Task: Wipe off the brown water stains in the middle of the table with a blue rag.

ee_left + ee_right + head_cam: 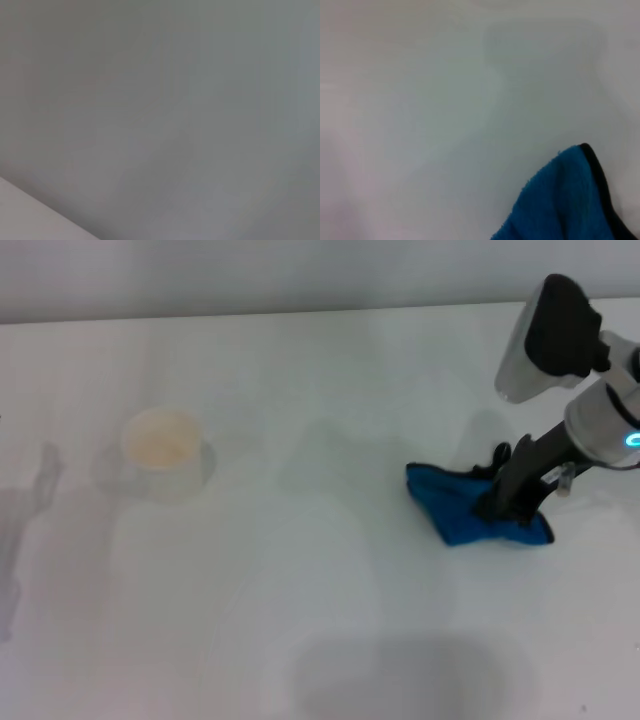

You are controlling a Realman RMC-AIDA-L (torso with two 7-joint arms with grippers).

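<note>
**Right gripper down on the rag, right of the cup**

Pressing my right gripper [497, 502] down onto the blue rag [462, 508], which sits bunched up on the table [300, 640], well off to the right of the white paper cup [162, 452]. The dark fingers come in at a slant from the right and their tips land in the rag's right half, with cloth rumpled up around them, so they look clamped on the rag. The rag's left corner sticks out toward the cup and another corner points away from it on the far right.

From my right wrist camera I only get one corner of the rag, bright blue with black edging along one side, lying over plain white tabletop.

The brown water stains are tough: between the cup and the rag the tabletop looks white with faint grey patches, and I honestly can't make out a tan puddle there.

My left gripper doesn't show in the head view, and its wrist camera gives nothing but a blank grey surface.
</note>
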